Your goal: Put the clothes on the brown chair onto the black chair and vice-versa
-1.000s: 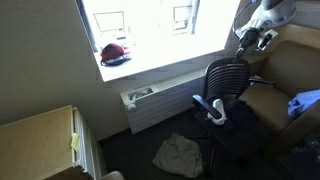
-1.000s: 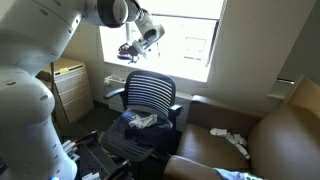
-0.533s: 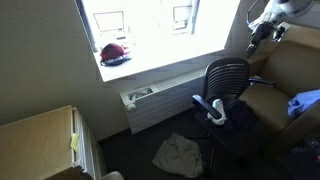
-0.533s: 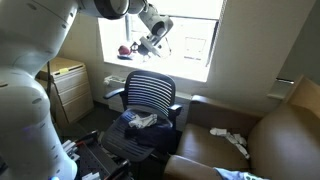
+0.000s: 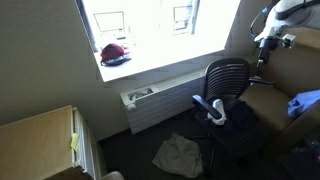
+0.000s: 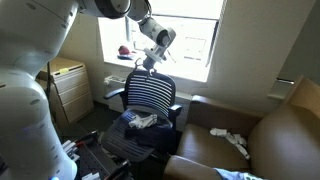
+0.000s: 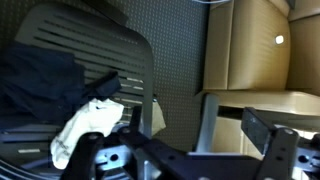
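The black chair [image 5: 228, 82] [image 6: 150, 90] holds a dark navy piece [image 6: 138, 138] [image 7: 40, 80] and a small white piece [image 6: 144, 121] [image 7: 85, 128] on its seat. Beside it, the brown chair [image 5: 285, 75] [image 6: 265, 140] [image 7: 250, 50] carries a light blue shirt [image 5: 305, 103] and a white piece [image 6: 232, 140]. A grey-beige piece [image 5: 180, 152] lies on the floor. My gripper [image 5: 268, 42] [image 6: 152, 62] [image 7: 185, 145] hangs open and empty high beside the black chair, toward the brown chair, pointing down.
A red and dark cap [image 5: 115, 53] [image 6: 125, 51] sits on the windowsill. A pale wooden cabinet [image 5: 40, 135] [image 6: 68, 85] stands against the wall, with a radiator [image 5: 160, 100] under the window. The robot's white arm [image 6: 40, 60] fills the near side of an exterior view.
The gripper has come down from in front of the window to beside the black chair, toward the brown chair, staying open. The clothes have not moved.
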You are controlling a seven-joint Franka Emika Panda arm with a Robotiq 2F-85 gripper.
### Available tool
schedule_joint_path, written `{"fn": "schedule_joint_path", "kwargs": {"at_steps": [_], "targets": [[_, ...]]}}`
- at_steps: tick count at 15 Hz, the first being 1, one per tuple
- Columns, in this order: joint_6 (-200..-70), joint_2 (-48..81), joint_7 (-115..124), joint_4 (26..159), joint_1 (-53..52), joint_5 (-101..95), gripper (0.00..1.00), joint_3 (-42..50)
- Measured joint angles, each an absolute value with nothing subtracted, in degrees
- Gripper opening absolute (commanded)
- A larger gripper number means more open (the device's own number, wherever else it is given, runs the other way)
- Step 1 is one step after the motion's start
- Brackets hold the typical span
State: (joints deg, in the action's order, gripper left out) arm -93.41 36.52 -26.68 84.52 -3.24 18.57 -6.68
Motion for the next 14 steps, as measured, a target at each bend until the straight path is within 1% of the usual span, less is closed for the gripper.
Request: {"fn": "schedule_joint_path", "kwargs": {"at_steps": [3, 9, 11, 14], "targets": [[-89.5, 36.6, -23.7, 86.9, -1.2, 14.6, 1.00, -4.8], [-89.6, 36.7, -23.6, 87.5, -1.1, 12.3, 1.00, -5.4], [-92.0, 36.8, -23.6, 90.3, -1.9, 6.5, 1.00, -5.2], [-102.2, 36.9, -23.6, 96.7, -3.4, -0.8, 1.00, -5.2]]}}
